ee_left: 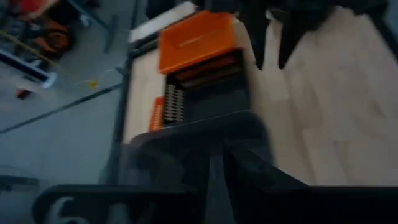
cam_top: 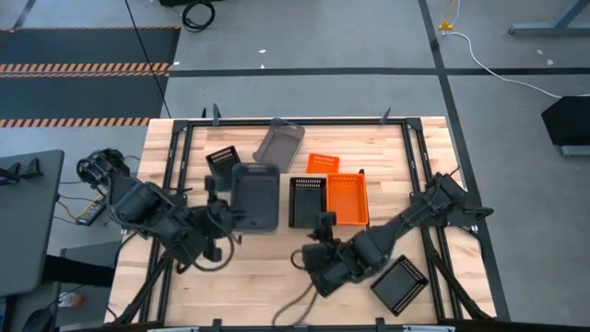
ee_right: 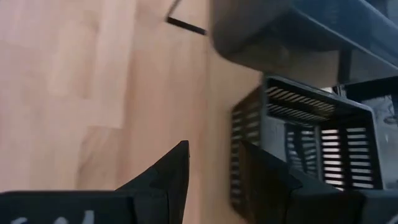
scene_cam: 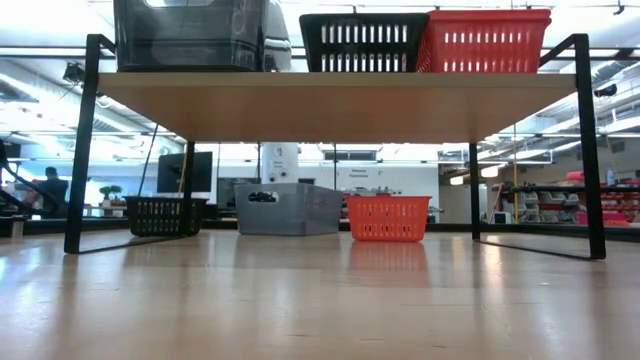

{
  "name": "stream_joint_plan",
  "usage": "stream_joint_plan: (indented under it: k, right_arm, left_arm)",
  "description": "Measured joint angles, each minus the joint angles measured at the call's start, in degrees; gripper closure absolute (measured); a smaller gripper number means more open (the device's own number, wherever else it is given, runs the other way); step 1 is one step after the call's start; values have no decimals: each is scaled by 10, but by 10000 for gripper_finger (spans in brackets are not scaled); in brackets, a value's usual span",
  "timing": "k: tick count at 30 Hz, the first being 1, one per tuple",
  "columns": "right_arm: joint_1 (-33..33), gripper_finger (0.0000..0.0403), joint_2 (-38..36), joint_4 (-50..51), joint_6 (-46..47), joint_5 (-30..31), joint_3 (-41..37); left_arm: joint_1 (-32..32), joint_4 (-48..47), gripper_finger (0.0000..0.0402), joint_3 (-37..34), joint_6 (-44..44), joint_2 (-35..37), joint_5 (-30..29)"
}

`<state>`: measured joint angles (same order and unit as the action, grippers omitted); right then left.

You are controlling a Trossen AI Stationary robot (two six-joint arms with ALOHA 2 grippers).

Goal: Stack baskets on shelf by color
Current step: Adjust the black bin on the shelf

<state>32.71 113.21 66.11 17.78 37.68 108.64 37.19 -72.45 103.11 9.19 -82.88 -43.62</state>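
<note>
A solid grey basket (cam_top: 255, 195) sits at the shelf's (scene_cam: 330, 95) left end, with the left gripper (cam_top: 227, 218) moving above it. Beside it stand a black slatted basket (cam_top: 308, 201) and an orange one (cam_top: 348, 198). The right gripper (cam_top: 324, 231) hovers near the black basket, jaws apart. 4 more baskets lie on the tabletop (cam_top: 267, 286).

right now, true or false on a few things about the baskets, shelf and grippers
1. An orange basket sits on the shelf. True.
2. A black basket stands between the orange basket and the grey basket on the shelf. True.
3. No black basket lies off the shelf. False: one lies on the table near the right arm.
4. The right gripper holds an orange basket. False: its fingers are open beside the black basket.
</note>
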Motion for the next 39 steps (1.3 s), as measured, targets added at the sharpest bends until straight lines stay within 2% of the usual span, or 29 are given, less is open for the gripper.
stream_joint_plan:
  k: [5, 14, 18, 23, 34, 39]
  right_arm:
    - [-25, 257, 0, 3, -25, -16, 0]
    - [-27, 257, 0, 0, -48, -15, 3]
    - [-13, 257, 0, -8, -60, 11, 30]
    - [-16, 257, -1, 30, -55, 46, 45]
    - [-61, 257, 2, 40, -28, -30, 16]
    - [-72, 257, 2, 32, -23, -49, 16]
  left_arm:
    - [-5, -30, 349, 0, 27, 26, -10]
    - [6, -71, 349, -1, 85, 48, -10]
    - [13, -72, 349, -1, 91, 49, -10]
    - [13, -77, 349, -1, 97, 49, -12]
    - [12, -84, 349, -57, 97, 60, -38]
    - [12, -79, 349, -61, 101, 66, -41]
